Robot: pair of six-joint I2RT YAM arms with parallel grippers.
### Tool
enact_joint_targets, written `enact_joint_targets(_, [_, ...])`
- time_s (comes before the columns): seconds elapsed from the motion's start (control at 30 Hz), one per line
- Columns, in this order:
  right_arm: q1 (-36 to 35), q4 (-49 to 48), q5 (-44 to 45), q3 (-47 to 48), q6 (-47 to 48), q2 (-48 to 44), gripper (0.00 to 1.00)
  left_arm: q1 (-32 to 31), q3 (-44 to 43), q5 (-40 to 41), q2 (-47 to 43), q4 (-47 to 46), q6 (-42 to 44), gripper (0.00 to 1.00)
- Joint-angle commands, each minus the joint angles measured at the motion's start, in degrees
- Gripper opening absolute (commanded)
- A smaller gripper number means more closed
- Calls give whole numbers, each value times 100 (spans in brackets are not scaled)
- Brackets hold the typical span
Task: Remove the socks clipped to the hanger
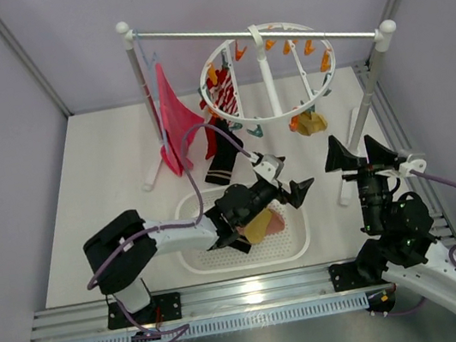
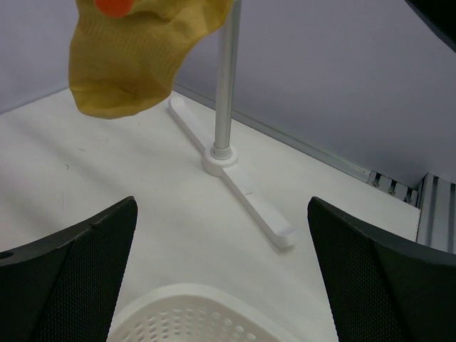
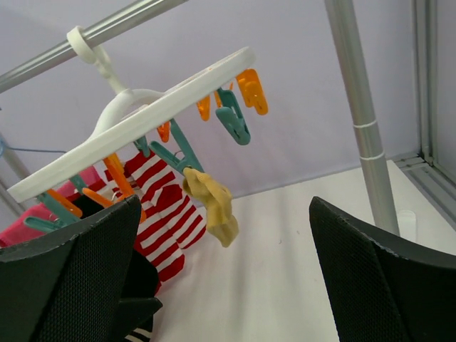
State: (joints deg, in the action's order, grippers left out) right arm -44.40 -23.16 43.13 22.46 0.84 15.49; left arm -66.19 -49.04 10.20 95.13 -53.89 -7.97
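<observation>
The white round hanger (image 1: 267, 74) hangs from the rack rail, with orange and teal clips. A red-and-white striped sock (image 1: 223, 98), a black sock (image 1: 222, 159) and a mustard sock (image 1: 309, 122) are clipped to it. A mustard sock (image 1: 259, 228) and a pale pink sock (image 1: 279, 220) lie in the basket. My left gripper (image 1: 294, 191) is open and empty over the basket's far right rim, with the clipped mustard sock (image 2: 132, 60) above and ahead. My right gripper (image 1: 360, 152) is open and empty, facing the hanger (image 3: 135, 117), the mustard sock (image 3: 215, 206) and the striped sock (image 3: 160, 214).
The white perforated basket (image 1: 198, 258) sits in front of the rack; its rim (image 2: 192, 303) shows below my left fingers. A large magenta cloth (image 1: 175, 119) hangs at the rail's left end. The right rack post (image 1: 370, 83) and its foot (image 2: 246, 192) stand close to both grippers.
</observation>
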Motion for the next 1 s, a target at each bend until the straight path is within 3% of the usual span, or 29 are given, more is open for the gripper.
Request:
enact_joint_targets(0.0, [11, -470, 564, -119, 162, -212, 100, 54, -255, -317, 391, -1183, 164, 100])
enact_joint_targets(0.27, [11, -892, 819, -409, 329, -546, 100, 151, -993, 122, 1454, -2195, 400, 99])
enact_joint_targets(0.43, [11, -928, 776, -497, 285, -652, 100, 159, -1765, 1124, 2087, -2468, 717, 100])
enact_joint_targets(0.67, [28, -857, 591, -506, 206, -731, 100, 203, -2496, 1906, 2668, -2504, 1236, 100])
enact_joint_targets(0.87, [28, -822, 485, -497, 162, -714, 100, 335, -2883, 2065, 2888, -2433, 1315, 100])
enact_joint_targets(0.9, [28, -822, 477, -497, 171, -714, 100, 344, -2901, 2048, 2923, -2460, 1333, 98])
enact_joint_targets(0.97, [19, -840, 477, -497, 171, -670, 100, 353, -2954, 2030, 2976, -2539, 1394, 83])
